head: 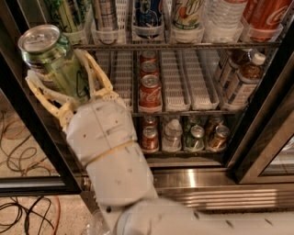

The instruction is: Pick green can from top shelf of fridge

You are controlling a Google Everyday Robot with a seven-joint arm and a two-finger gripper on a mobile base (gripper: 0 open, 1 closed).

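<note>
The green can point(57, 62) is tall and slim with pale streaks and a silver lid with a pull tab. It is held out in front of the fridge's left door frame point(27, 105), tilted toward the camera. My gripper point(62, 75) is shut on the green can, its cream lattice fingers point(94, 73) on either side of it, at upper left. The top shelf point(183, 45), a grey wire rack with white lane trays, runs across the top with tall cans and bottles on it. Another green can point(69, 13) stands at its left end.
Red cola cans point(150, 92) sit in a lane on the middle rack, brown bottles point(245, 75) at its right. Small cans and bottles point(193, 135) stand on the lowest rack. The brushed-steel base point(206, 183) lies below. Cables point(23, 147) trail on the floor at left.
</note>
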